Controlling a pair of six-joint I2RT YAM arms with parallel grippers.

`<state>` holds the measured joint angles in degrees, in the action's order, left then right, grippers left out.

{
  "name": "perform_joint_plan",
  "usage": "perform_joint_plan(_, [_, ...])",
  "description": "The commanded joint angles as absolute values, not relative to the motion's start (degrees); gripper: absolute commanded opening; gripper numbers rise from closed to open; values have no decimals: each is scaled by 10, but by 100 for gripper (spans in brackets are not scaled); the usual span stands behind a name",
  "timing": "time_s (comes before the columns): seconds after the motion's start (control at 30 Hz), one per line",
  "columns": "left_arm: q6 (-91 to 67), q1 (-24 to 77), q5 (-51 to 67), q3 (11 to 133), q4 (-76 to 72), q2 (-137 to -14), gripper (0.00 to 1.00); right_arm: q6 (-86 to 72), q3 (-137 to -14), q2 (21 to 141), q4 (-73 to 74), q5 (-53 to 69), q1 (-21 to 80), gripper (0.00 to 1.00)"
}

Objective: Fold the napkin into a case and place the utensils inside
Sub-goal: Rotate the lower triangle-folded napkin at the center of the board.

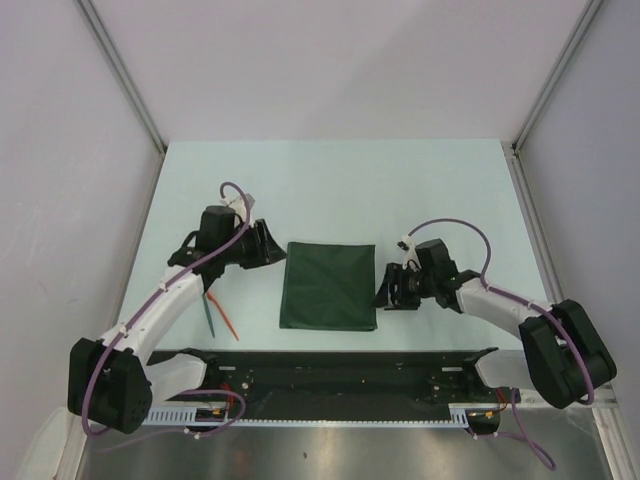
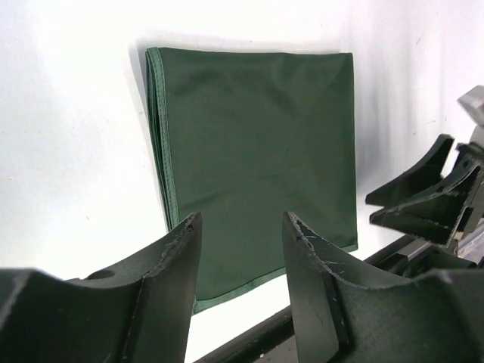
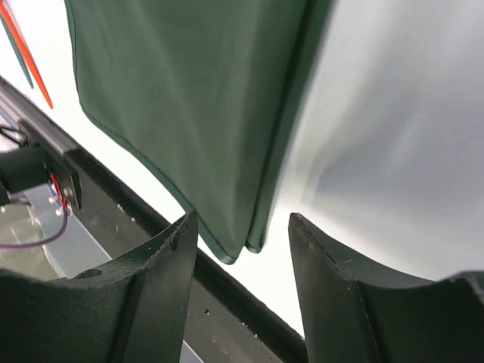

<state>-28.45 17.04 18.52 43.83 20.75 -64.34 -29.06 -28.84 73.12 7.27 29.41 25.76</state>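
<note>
The dark green napkin (image 1: 330,285) lies flat in the middle of the table, folded, with stacked edges along one side (image 2: 162,136). My left gripper (image 1: 272,243) is open at its left edge, with nothing between the fingers (image 2: 170,287). My right gripper (image 1: 383,290) is open at the right edge. The napkin's near corner (image 3: 242,246) sits just ahead of the gap between its fingertips. The utensils, an orange-red one (image 1: 224,320) and a teal one (image 1: 209,312), lie crossed on the table under the left arm, left of the napkin. They also show in the right wrist view, the orange-red utensil (image 3: 26,57) at top left.
A black rail (image 1: 340,365) runs along the near table edge just below the napkin. White walls enclose the table on three sides. The right gripper's black fingers (image 2: 423,197) show at the right of the left wrist view.
</note>
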Motion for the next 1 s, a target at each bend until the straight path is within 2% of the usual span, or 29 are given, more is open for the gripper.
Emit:
perform_joint_plan(0.0, [-268,156,208,439,200,-629,52,-325,-259,733,43,306,288,55])
perform_joint_plan(0.3, [-287,139,246,433,179,-653,56,-351,-215,772,-39,310,296,40])
perform_joint_plan(0.4, [-301,136,249,434,172,-658,59,-353,-216,798,-61,314,294,31])
perform_joint_plan(0.47, [-311,134,247,433,170,-660,62,-347,-220,805,-54,310,284,21])
perform_joint_plan(0.67, [-356,134,248,419,135,-677,65,-302,-245,799,33,265,220,5])
perform_joint_plan(0.73, [-377,134,246,409,112,-690,65,-293,-266,810,62,251,201,2])
perform_joint_plan(0.97, [-446,138,231,375,34,-715,64,-248,-322,851,74,222,164,2])
